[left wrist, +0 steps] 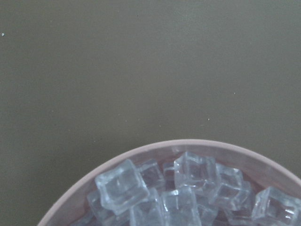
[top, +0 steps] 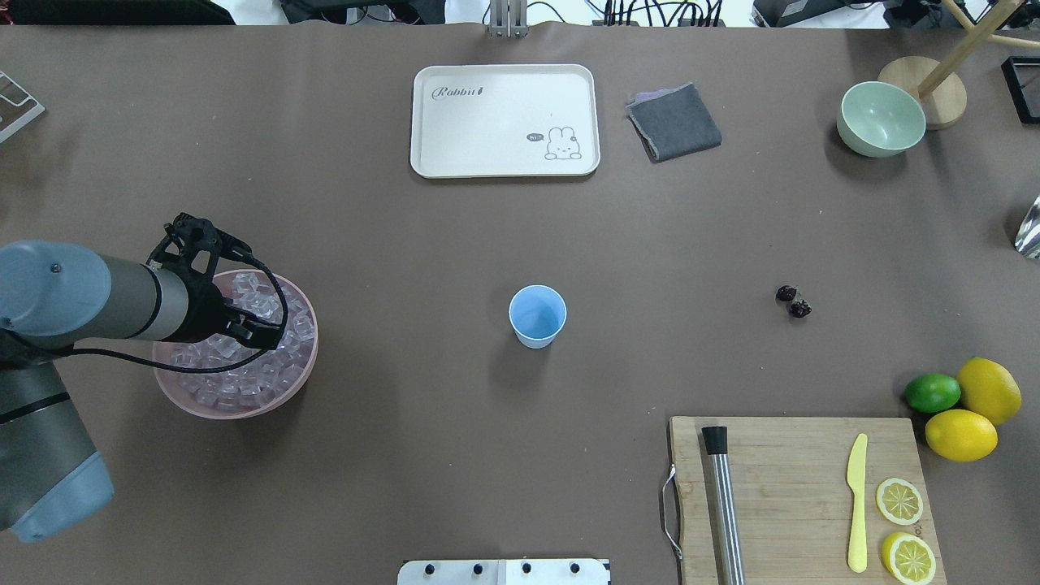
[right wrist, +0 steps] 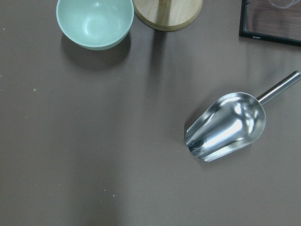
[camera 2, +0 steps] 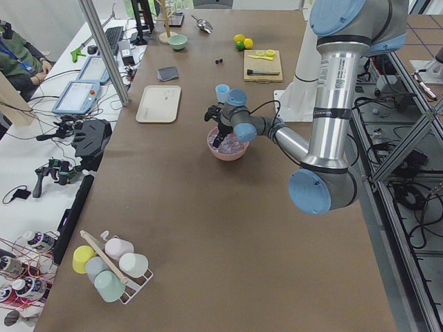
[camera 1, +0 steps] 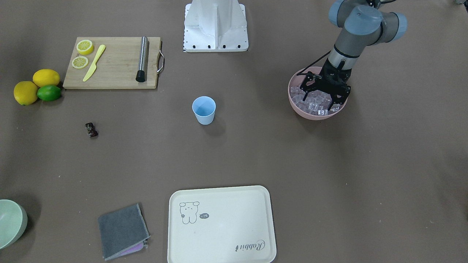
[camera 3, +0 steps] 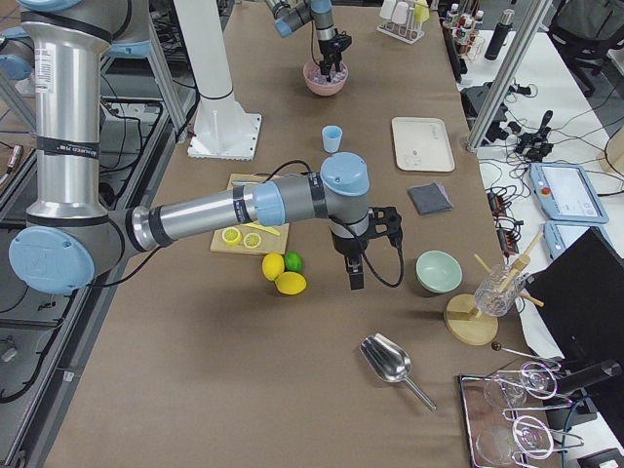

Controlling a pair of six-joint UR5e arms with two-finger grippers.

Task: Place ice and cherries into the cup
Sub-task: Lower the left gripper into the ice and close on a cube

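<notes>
The light blue cup (camera 1: pixel 204 109) (top: pixel 537 315) stands upright and alone at the table's middle. Two dark cherries (camera 1: pixel 91 130) (top: pixel 793 301) lie together on the bare table, well off to the robot's right of the cup. A pink bowl (camera 1: pixel 310 115) (top: pixel 236 406) holds the ice (camera 1: pixel 314 102) (left wrist: pixel 188 193), many clear cubes. My left gripper (camera 1: pixel 319 98) (top: pixel 240 288) hangs open just over the cubes, its fingers spread and holding nothing. My right gripper (camera 3: pixel 353 273) shows only in the exterior right view, low over the table near the lemons; it is open and holds nothing.
A cutting board (top: pixel 800 487) carries lemon slices, a yellow knife and a metal rod. Two lemons and a lime (top: pixel 933 392) sit beside it. A cream tray (top: pixel 504 120), a grey cloth (top: pixel 674 122) and a pale green bowl (top: pixel 881 119) line the far side. A metal scoop (right wrist: pixel 225 126) lies below the right wrist.
</notes>
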